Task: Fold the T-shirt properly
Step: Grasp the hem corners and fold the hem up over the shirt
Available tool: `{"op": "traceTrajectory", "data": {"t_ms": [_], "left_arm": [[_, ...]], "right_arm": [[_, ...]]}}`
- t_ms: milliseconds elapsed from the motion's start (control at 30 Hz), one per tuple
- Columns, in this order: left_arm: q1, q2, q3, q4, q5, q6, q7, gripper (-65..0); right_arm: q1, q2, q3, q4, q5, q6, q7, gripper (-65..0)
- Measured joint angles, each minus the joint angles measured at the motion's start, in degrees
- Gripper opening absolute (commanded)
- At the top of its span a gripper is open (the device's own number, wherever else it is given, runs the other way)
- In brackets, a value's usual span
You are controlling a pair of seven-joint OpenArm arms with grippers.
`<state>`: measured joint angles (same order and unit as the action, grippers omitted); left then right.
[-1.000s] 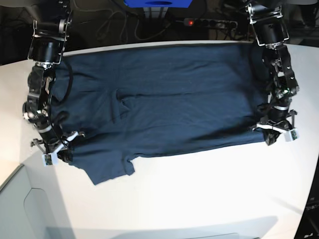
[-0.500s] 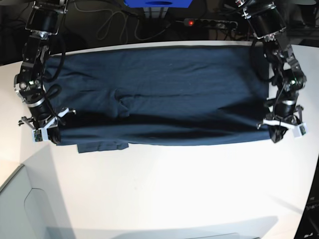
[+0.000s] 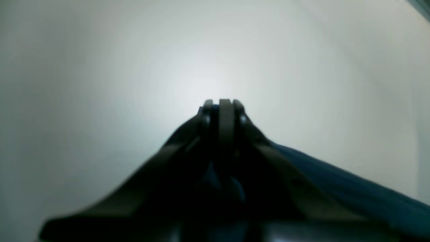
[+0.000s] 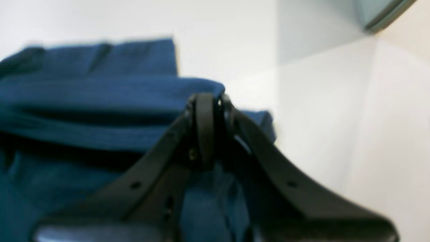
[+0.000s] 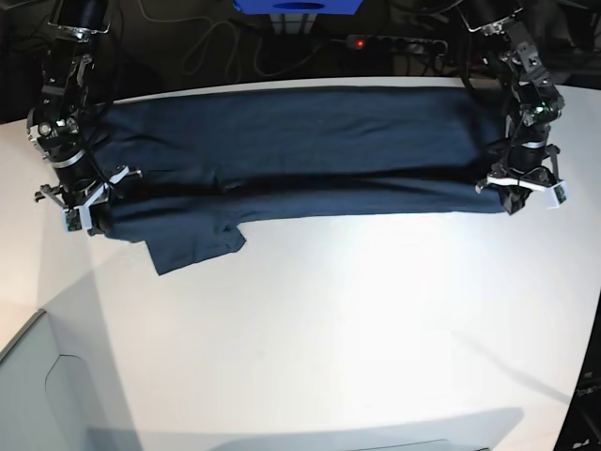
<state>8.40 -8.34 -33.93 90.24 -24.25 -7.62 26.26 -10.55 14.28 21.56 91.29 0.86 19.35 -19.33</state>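
Since the earlier base views, both arms have drawn the near edge of the T-shirt [image 5: 291, 150] up the frame, so the navy garment now lies as a narrower long band across the upper part of the white table [image 5: 357, 319]. One short sleeve [image 5: 192, 246] still sticks out below the band at lower left.

The folded band runs nearly the full width of the frame, its front edge casting a dark shadow line. No neck label, print or readable writing shows on the cloth in any view.

The right gripper [image 5: 86, 209], at the left of the base view, pinches the band's left corner; in the right wrist view its black jaws are pressed together with layered blue fabric [image 4: 100, 101] bunched around them. The left gripper [image 5: 518, 193], at the right of the base view, clamps the band's right corner; in the left wrist view its dark jaws are closed, with a strip of navy cloth [image 3: 352, 191] trailing toward the lower right over the pale tabletop.

Behind the table's far edge, at upper centre, sit a power strip with a red light [image 5: 394, 42] and a blue object [image 5: 299, 6].
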Motion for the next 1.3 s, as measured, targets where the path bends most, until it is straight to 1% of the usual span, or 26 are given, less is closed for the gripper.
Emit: {"op": "traceTrajectory", "data": {"t_ms": [167, 233, 333, 433, 500, 567, 667, 833, 867, 933, 1067, 1100, 1300], "left_arm": [[0.02, 0.46, 0.00, -0.04, 0.00, 0.00, -0.26, -65.0], [0.02, 0.57, 0.00, -0.04, 0.00, 0.00, -0.26, -65.0], [0.20, 0.59, 0.00, -0.04, 0.00, 0.00, -0.26, -65.0], [0.33, 0.59, 0.00, -0.04, 0.00, 0.02, -0.28, -65.0], [0.35, 0.63, 0.00, -0.09, 0.00, 0.00, -0.24, -65.0], [0.35, 0.61, 0.00, -0.09, -0.02, 0.02, -0.26, -65.0], [0.46, 0.59, 0.00, -0.09, -0.02, 0.00, -0.26, -65.0], [1.46, 0.63, 0.02, -0.11, -0.04, -0.04, -0.22, -64.8], [1.62, 0.83, 0.00, -0.11, 0.00, -0.02, -0.24, -64.9], [1.73, 1.40, -0.44, -0.13, 0.02, 0.04, -0.24, -64.9], [1.70, 1.84, -0.22, -0.13, 0.02, 0.04, -0.24, -65.0], [1.68, 1.81, -0.15, -0.13, 0.00, 0.04, -0.26, -65.0], [1.55, 1.81, -0.13, 0.02, -0.11, 0.04, -0.26, -65.0]], "right_arm": [[-0.79, -0.02, 0.00, -1.03, -0.17, 0.00, 0.15, -63.5], [-0.92, 0.02, 0.00, -1.03, -0.17, 0.00, -0.87, -57.7], [-0.61, -0.02, 0.00, -0.96, -0.20, 0.00, -5.07, -47.5], [-0.44, 0.04, 0.20, -0.81, -0.17, 0.00, -5.55, -35.9], [-0.46, 0.04, 0.28, 0.00, -0.35, 0.00, -5.86, -30.7], [-0.83, 0.04, 0.33, 2.38, -0.42, 0.00, -6.01, -27.6], [-0.81, 0.15, 0.42, 7.32, -0.31, 0.00, -5.81, -24.9], [-0.52, 0.17, 0.15, 11.39, -0.02, 0.00, -5.84, -24.7], [-0.31, 0.15, 0.00, 11.39, -0.17, 0.00, -6.27, -24.0], [1.22, 0.15, -1.53, 11.19, -0.33, -0.02, -9.38, -21.6], [7.87, 0.26, -6.27, 6.56, 0.26, 0.02, -14.84, -20.8], [9.68, 0.17, -7.19, 4.72, 0.48, 0.46, -15.96, -20.8], [17.42, 0.02, -9.66, -7.98, -0.37, 1.05, -17.03, -20.5]]}}
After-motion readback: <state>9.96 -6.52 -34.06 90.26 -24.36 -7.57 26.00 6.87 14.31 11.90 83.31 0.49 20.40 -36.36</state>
